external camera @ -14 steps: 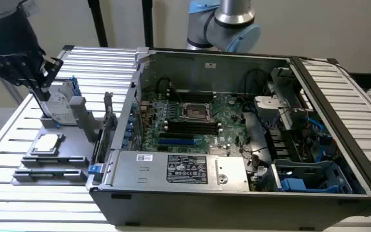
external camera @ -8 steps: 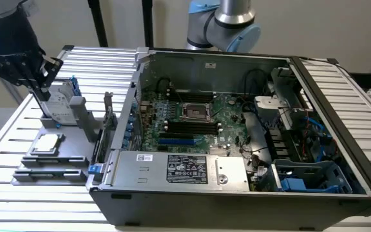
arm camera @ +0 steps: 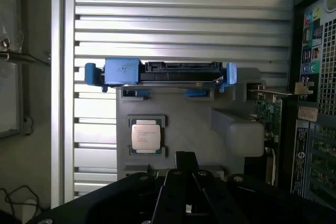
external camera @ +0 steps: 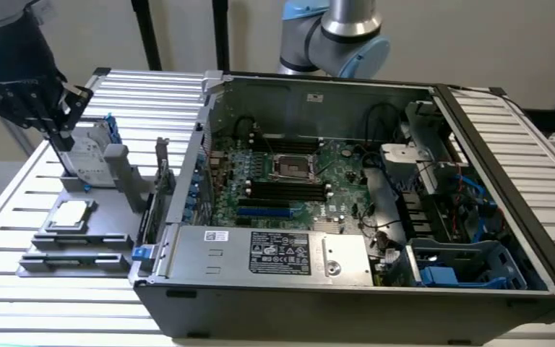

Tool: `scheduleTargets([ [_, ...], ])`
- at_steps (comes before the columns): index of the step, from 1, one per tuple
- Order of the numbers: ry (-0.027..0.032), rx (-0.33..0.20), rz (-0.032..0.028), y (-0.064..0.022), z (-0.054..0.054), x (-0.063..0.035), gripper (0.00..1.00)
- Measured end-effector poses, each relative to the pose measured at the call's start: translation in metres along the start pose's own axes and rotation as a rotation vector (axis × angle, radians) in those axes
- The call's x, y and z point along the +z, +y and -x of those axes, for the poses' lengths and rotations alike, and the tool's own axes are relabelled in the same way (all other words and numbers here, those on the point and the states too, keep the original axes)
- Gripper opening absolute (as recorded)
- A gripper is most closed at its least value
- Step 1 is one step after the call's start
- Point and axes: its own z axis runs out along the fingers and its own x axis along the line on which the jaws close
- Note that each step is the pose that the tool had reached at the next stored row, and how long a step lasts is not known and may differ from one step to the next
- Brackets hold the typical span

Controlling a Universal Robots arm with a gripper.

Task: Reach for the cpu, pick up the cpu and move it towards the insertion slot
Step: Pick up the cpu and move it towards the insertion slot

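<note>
We see the gripper (external camera: 58, 134) hanging over the exterior view's left part of the slatted metal table (external camera: 8, 217), beside the open computer case (external camera: 355, 303). In the wrist view its fingers (arm camera: 186, 156) are drawn together into one narrow tip, and there is nothing between them. The cpu (external camera: 70, 215) lies flat, silvery face up, in a square seat on a grey fixture (external camera: 113, 173) that rests on the table, just outside the case wall. It is apart from the gripper and untouched. In the wrist view we find the cpu (arm camera: 146, 136) between the fingertips and the hard drive (arm camera: 181, 69), a little off to one side of the fingers' line. The hard drive (external camera: 89, 155), with its blue rails, stands on edge in the same fixture, and in the exterior view the gripper's tip overlaps its far edge; we cannot tell whether they touch. The insertion slot (external camera: 292, 166) sits inside the case on the green motherboard (external camera: 335, 173), a shiny metal frame around a dark centre, well apart from the cpu and to the exterior view's right of it. Just beside the slot run the long black memory slots (external camera: 282, 189), and nearer the camera a silver power supply box (external camera: 277, 253) with a label fills the case's front edge
</note>
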Motion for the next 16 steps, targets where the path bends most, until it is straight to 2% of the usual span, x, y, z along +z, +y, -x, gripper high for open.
scheduleTargets([
  [9, -0.0001, 0.0, 0.0001, 0.0007, -0.04, 0.0006, 0.11],
  [15, -0.0001, 0.0, 0.0001, 0.0007, -0.042, 0.0006, 0.12],
  [16, -0.0001, 0.0, 0.0001, 0.0007, -0.042, 0.0006, 0.18],
])
